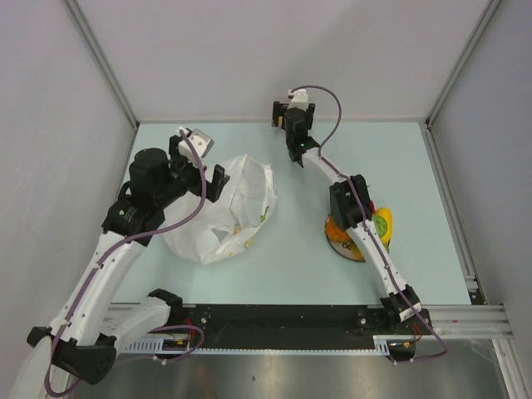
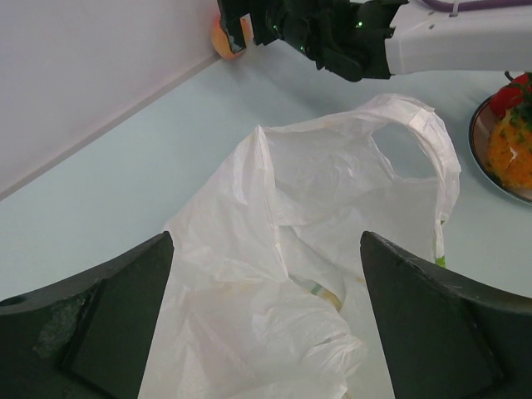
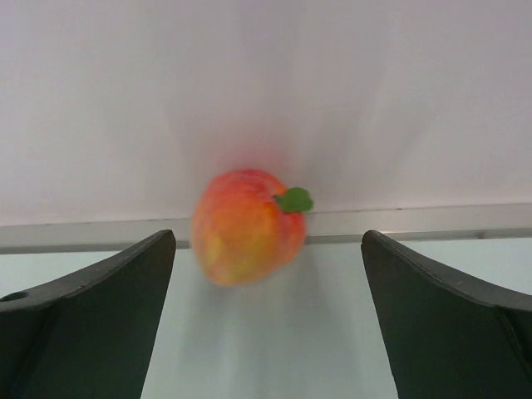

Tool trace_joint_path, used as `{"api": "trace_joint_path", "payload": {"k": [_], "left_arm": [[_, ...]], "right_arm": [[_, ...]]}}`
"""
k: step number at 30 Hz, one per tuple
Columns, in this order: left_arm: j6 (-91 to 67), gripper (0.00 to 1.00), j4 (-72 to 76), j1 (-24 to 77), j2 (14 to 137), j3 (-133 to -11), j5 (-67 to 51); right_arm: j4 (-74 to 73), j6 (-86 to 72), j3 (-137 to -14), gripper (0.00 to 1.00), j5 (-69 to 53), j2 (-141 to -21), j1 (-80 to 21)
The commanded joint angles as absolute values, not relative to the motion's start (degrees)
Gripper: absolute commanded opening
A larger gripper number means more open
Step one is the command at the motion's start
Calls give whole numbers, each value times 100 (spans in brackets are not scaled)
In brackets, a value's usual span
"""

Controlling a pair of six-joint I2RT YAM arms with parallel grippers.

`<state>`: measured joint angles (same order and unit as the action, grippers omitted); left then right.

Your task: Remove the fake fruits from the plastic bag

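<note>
The white crinkly plastic bag (image 1: 224, 212) lies left of centre, and my left gripper (image 1: 218, 184) hovers open and empty over its upper edge. In the left wrist view the bag (image 2: 316, 216) fills the space between my fingers (image 2: 266, 241), and a yellow-green shape (image 2: 332, 291) shows through the film. My right gripper (image 1: 283, 115) is open at the back wall. The pink-orange peach (image 3: 245, 226) sits just beyond its fingertips (image 3: 268, 234) against the wall, slightly blurred and not held. The peach also shows in the left wrist view (image 2: 220, 37).
A round plate (image 1: 349, 252) at the right, under my right arm, holds the orange pineapple (image 1: 337, 229), a yellow fruit (image 1: 382, 224) and a red strawberry (image 2: 507, 98). Grey walls enclose the table on three sides.
</note>
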<state>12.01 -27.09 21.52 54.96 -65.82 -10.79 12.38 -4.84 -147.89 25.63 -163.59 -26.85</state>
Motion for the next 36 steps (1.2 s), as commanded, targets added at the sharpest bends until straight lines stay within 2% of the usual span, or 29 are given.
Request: {"api": "trace_joint_path", "payload": {"k": [1, 13, 25, 31, 34, 36], "left_arm": [[1064, 100, -2557, 2162, 5475, -6513, -1187], [1178, 100, -2523, 2145, 5581, -6451, -1108], [1178, 100, -2408, 2145, 5827, -6486, -1134], [1178, 100, -2470, 2145, 5906, -6688, -1072], [1204, 100, -2461, 2145, 5915, -6785, -1046], [1204, 100, -2443, 2145, 5941, -6811, -1011]], "right_arm": [[1626, -448, -14950, 99, 2233, -16514, -2470], [1723, -1255, -15258, 95, 792, -16831, -2118], [1951, -1925, -15249, 93, 421, -16945, -2109], [1688, -2065, -15389, 87, 475, -16963, -2092], [1644, -2092, -15416, 82, 404, -16980, -2083], [1626, -2135, -15460, 72, 448, -17024, -2074]]}}
